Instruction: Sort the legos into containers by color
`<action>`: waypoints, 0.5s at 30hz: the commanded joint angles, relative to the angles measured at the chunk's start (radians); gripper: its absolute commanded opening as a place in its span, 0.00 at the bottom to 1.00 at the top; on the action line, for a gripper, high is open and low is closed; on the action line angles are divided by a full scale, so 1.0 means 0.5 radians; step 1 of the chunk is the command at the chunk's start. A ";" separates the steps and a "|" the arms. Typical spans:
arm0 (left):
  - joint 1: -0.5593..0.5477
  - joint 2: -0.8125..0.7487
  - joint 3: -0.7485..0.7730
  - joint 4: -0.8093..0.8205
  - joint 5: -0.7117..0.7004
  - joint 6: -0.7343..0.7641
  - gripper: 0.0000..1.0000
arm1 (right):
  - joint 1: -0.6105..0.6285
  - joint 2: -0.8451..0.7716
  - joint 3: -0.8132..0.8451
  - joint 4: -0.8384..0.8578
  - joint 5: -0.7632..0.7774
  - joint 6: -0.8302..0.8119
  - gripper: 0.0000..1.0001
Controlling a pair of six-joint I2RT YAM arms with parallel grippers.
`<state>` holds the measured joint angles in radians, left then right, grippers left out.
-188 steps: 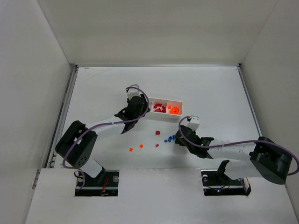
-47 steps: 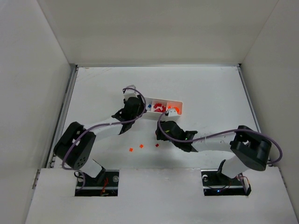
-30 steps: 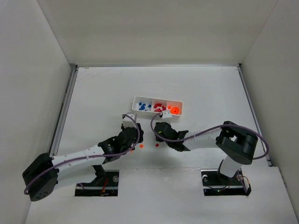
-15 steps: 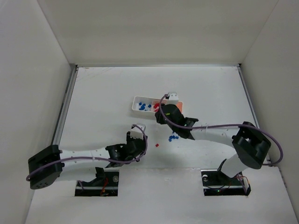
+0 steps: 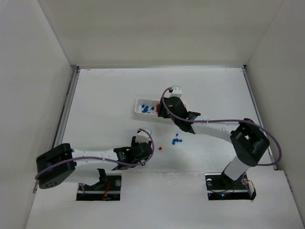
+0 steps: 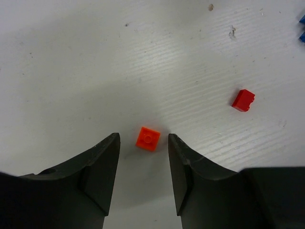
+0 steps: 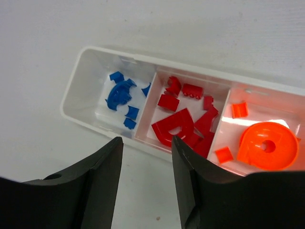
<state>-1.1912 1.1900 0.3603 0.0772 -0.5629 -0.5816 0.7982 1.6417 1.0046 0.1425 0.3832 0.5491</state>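
1. Left gripper [image 6: 143,143] is low over the desk [image 5: 105,95], close to its near edge and left of centre.
2. Its jaws are released. One orange brick [image 6: 147,138] lies flat on the desk between the two fingers, with a gap showing on both sides, so it isn't gripped.
3. A single red brick [image 6: 243,100] lies loose on the desk, off to the side of that gripper and apart from it.
4. A small cluster of blue bricks [image 5: 177,140] is on the desk between the tray and the near edge.
5. The tray [image 7: 78,86] sits mid-desk; in the top view the right arm covers its right end.
6. Right gripper [image 7: 145,148] hangs above the tray's near wall, about at the blue/red divider. Its jaws are spread with nothing between them.
7. Tray contents in the right wrist view:
   - Left bin: blue pieces [image 7: 119,93].
   - Middle bin: red pieces [image 7: 178,121].
   - Right bin: an orange ring [image 7: 267,145] plus two small orange blocks [image 7: 239,109].
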 commanded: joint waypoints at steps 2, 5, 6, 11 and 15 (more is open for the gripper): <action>0.003 0.028 0.105 -0.038 0.049 0.037 0.41 | 0.006 -0.129 -0.110 0.068 -0.002 0.012 0.50; 0.012 0.031 0.092 -0.038 0.055 0.034 0.39 | 0.013 -0.145 -0.162 0.098 0.001 0.015 0.50; 0.018 0.037 0.102 -0.047 0.064 0.040 0.37 | 0.013 -0.148 -0.178 0.108 0.004 0.018 0.50; -0.021 0.068 0.123 -0.102 0.113 0.037 0.33 | 0.013 -0.194 -0.251 0.120 0.007 0.031 0.50; -0.012 0.117 0.144 -0.105 0.119 0.043 0.27 | -0.003 -0.280 -0.306 0.120 0.007 0.034 0.49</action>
<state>-1.1961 1.2278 0.4000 0.0566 -0.5251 -0.5655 0.7998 1.5673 0.8646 0.1463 0.3836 0.5575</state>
